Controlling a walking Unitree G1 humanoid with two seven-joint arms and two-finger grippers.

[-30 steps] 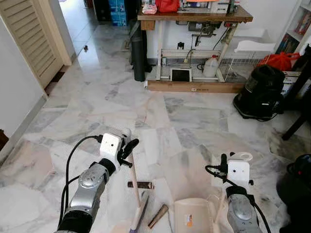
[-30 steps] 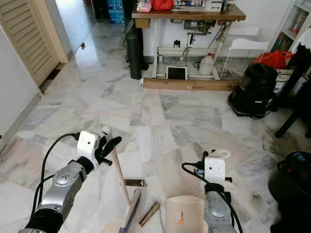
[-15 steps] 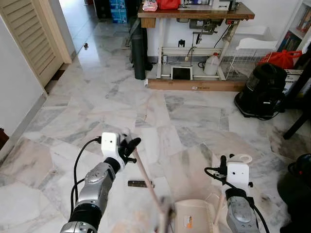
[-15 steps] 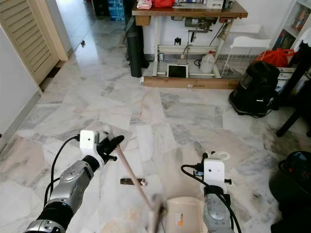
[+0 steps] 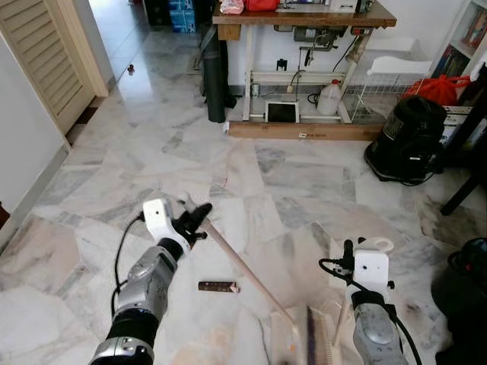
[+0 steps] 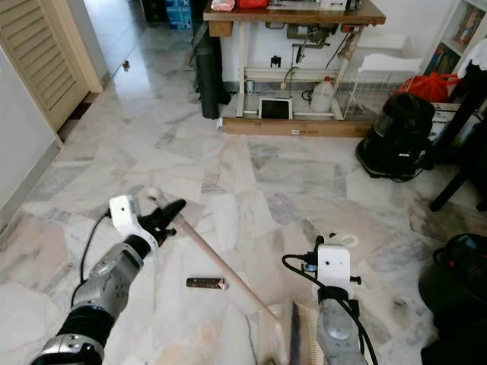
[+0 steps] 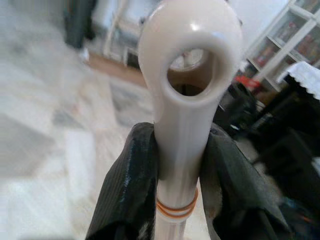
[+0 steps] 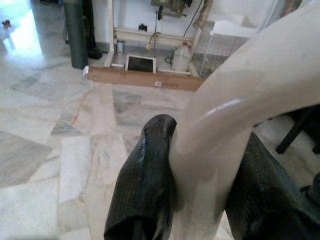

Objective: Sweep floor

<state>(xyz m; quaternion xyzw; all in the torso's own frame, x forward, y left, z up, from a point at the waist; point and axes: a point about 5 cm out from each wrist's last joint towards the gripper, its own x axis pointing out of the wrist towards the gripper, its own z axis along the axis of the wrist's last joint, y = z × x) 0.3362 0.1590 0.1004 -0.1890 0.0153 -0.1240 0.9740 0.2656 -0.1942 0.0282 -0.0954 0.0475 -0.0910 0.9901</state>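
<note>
My left gripper [image 5: 196,220] is shut on the top end of a cream broom handle [image 5: 243,266], whose hanging loop [image 7: 187,75] pokes out between the black fingers [image 7: 127,190]. The handle slants down to the right, ending in the blurred broom head [image 5: 310,341] over the mouth of the cream dustpan [image 5: 283,346] at the bottom edge. My right gripper [image 8: 205,145] is shut on the dustpan's upright curved handle [image 5: 378,245]. A dark brown stick of debris [image 5: 218,287] lies on the marble floor [image 5: 228,167], left of the dustpan.
A wooden work table [image 5: 304,15] with a jug [image 5: 328,100] and a wire basket [image 5: 380,99] under it stands at the back. A black vacuum [image 5: 411,144] sits at the right, a black object [image 5: 464,281] at the lower right, a louvred door [image 5: 46,61] on the left.
The broom head has swung from left of the dustpan rightward onto its mouth. The light brown piece near the dustpan is no longer visible. The dark stick has stayed put.
</note>
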